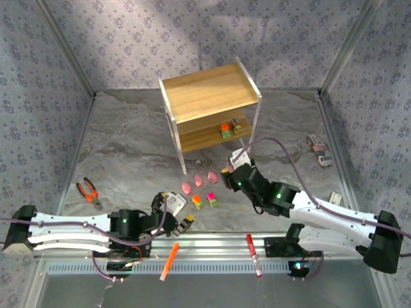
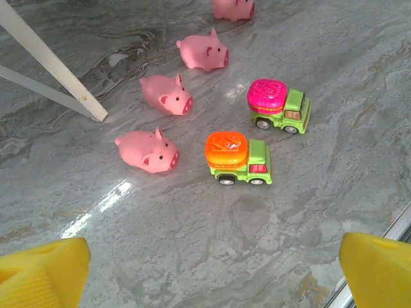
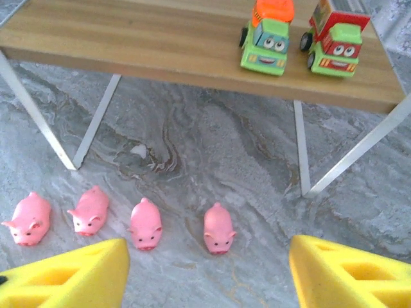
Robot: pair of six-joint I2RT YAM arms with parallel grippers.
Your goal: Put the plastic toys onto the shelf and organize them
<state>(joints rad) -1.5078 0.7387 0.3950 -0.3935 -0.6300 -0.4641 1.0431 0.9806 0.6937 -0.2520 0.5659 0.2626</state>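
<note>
Pigs [image 3: 146,223], four of them and all pink, line up on the grey marbled tabletop [image 1: 128,141] just in front of the shelf [image 1: 209,93], snouts toward my right wrist camera. On the shelf's lower board [image 3: 128,38] two toy trucks are parked side by side toward its right end: an orange-topped truck [image 3: 266,35] and a red truck [image 3: 334,42], both facing outward. Two more sit on the tabletop beside the pigs, a pink-topped truck [image 2: 279,106] and an orange-loaded truck [image 2: 239,158], each with a green cab. I have the right gripper [image 3: 209,269] hovering high before the pigs, its jaws released and empty. The left gripper [image 2: 212,273] hangs near the two loose trucks, jaws likewise spread with nothing between them. Orange-handled pliers [image 1: 90,192] lie well off to the left.
</note>
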